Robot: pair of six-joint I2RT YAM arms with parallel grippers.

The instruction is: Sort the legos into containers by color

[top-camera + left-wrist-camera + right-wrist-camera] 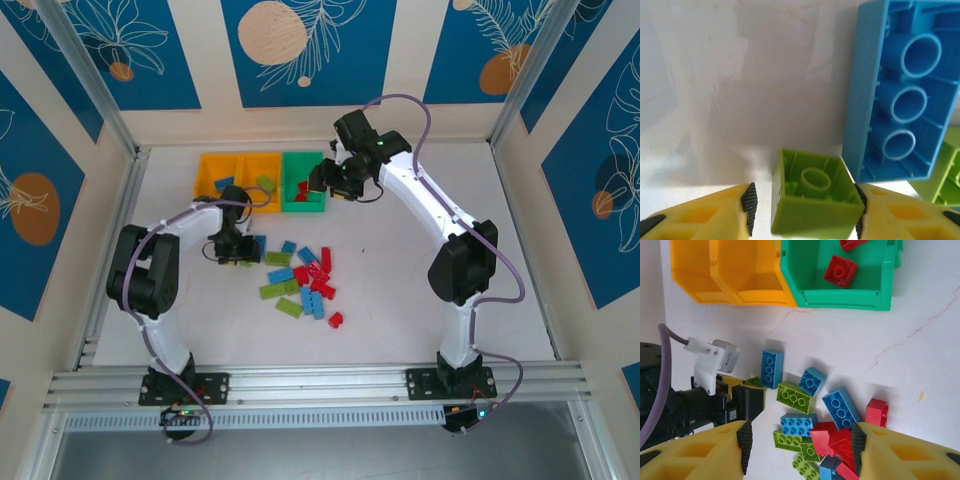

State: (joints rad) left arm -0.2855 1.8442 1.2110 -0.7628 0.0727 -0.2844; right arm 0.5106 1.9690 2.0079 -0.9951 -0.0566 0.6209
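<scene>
Left wrist shows a square green brick (815, 200) (hollow underside up).

arms (420, 195): white, black joints | cables (664, 360): purple | claw fingers (695, 455): yellow

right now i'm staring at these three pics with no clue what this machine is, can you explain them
Two robot arms are bolted at the near edge of a white table. One picture looks down from above; the other two come from a camera on each wrist, so the yellow wedges are that arm's own fingers. Loose red, blue and green legos lie mid-table; behind them stand two orange bins and a green bin, which has red bricks in it. The left gripper straddles a small green brick, a gap on one side, not yet gripping. The right gripper is open and empty.
</scene>
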